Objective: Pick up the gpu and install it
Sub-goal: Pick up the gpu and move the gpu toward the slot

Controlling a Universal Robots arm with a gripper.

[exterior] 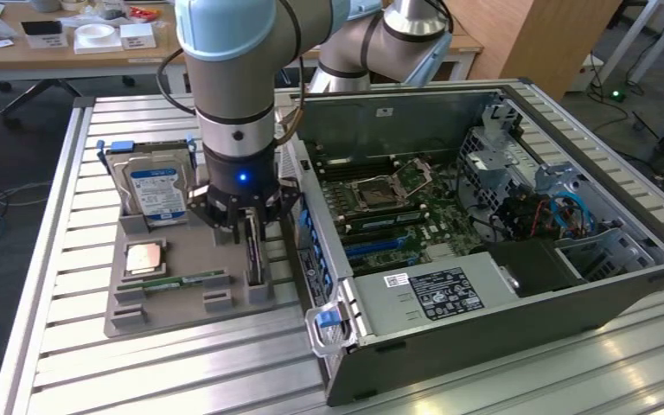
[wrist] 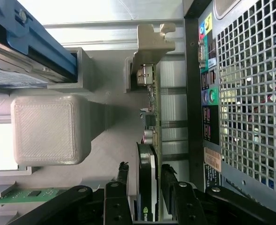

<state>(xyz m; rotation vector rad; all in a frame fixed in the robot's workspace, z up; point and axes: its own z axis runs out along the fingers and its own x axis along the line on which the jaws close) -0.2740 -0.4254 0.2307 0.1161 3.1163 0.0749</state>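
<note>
My hand (exterior: 252, 246) hangs low over the grey tray (exterior: 194, 311) at left centre of the exterior frame, straddling the gpu (exterior: 253, 268), which stands on edge in its slot at the tray's right side, just beside the open computer case (exterior: 609, 285). From the wrist, the hand (wrist: 146, 187) looks released rather than clenched: a pale strip of tray shows between one finger (wrist: 121, 187) and the gpu (wrist: 154, 108), whose silvery bracket (wrist: 152, 42) sits in a holder at upper centre. The tray also carries a hard drive (exterior: 156, 190) upright at its upper left, a processor (exterior: 148, 258) lying flat below that, and a green RAM stick (exterior: 182, 281) along the lower part. The case, on the metal counter (exterior: 170, 372), lies on its side with its panel off, showing the motherboard (exterior: 390, 203), blue expansion slots (exterior: 373, 246) and a labelled power supply (exterior: 436, 298). The risks, as I judge them: an off-centre grip could tilt the card and jam it in its supports, the bracket could catch on its holder, and the case's rear wall (wrist: 250, 93) stands near enough to be struck.
</note>
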